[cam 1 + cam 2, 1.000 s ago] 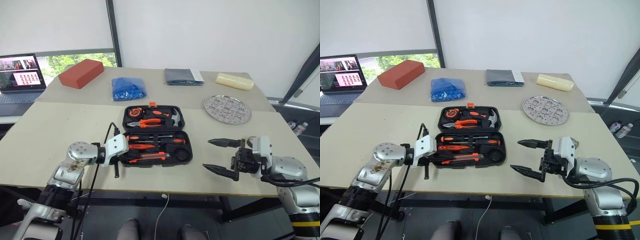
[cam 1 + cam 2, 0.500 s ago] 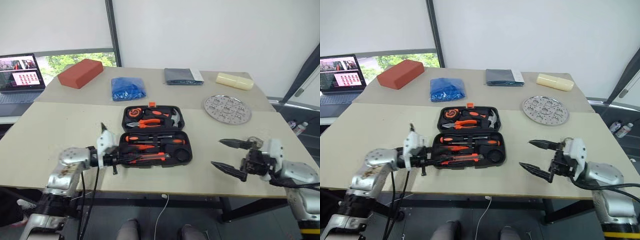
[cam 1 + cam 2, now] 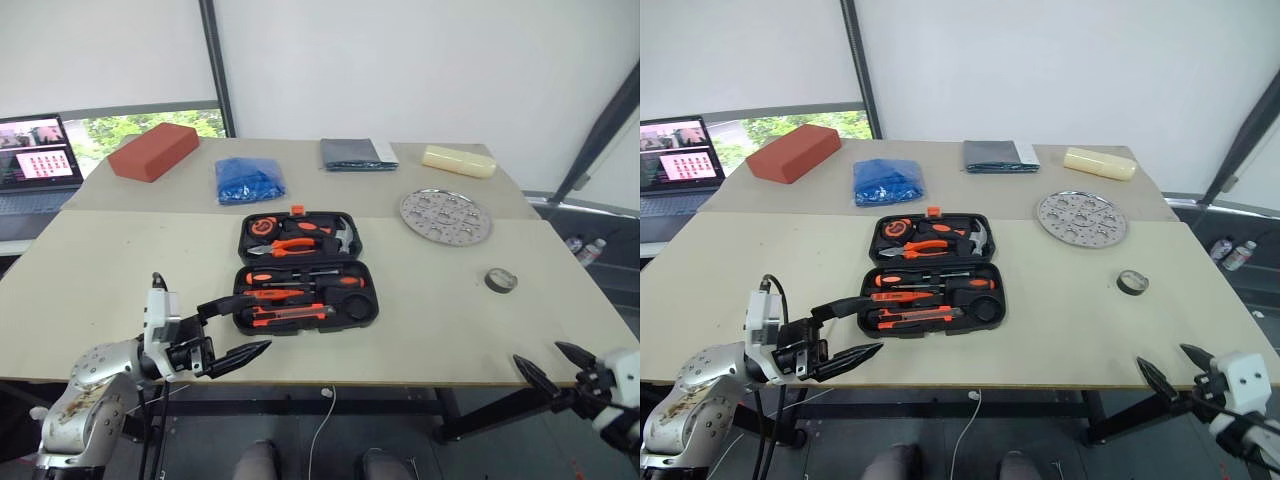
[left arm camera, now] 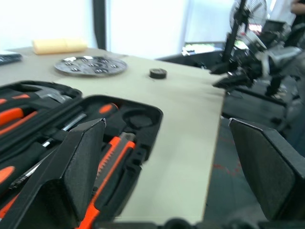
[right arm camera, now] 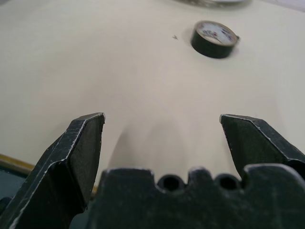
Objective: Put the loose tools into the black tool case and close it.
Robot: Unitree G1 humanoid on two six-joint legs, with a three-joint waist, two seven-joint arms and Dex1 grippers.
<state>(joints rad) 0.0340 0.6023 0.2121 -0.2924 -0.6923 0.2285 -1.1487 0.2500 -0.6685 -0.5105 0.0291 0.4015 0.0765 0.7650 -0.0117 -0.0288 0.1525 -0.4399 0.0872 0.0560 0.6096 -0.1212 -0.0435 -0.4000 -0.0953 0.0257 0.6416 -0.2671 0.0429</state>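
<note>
The black tool case [image 3: 364, 310] lies open mid-table. Its near half holds two orange-and-black screwdrivers [image 3: 300, 278] and a utility knife [image 3: 292, 313]; pliers, a hammer and a tape measure sit in the far half. A small dark tape roll [image 3: 500, 281] lies loose on the table right of the case, also ahead of my right gripper's fingers [image 5: 78, 148]. My left gripper [image 3: 238, 329] is open and empty at the case's near left corner, apart from it. My right gripper [image 3: 541, 356] is open and empty, past the table's front edge near the right corner.
Along the back lie a red block [image 3: 153, 150], a blue bag [image 3: 249, 179], a grey folded cloth [image 3: 358, 153] and a pale yellow block [image 3: 458, 160]. A perforated metal plate [image 3: 445, 216] lies right of the case. A laptop [image 3: 35, 150] stands far left.
My left gripper opened and drew back from the case toward the front edge. My right arm swung right and down off the table, uncovering the tape roll. The camera shifted slightly.
</note>
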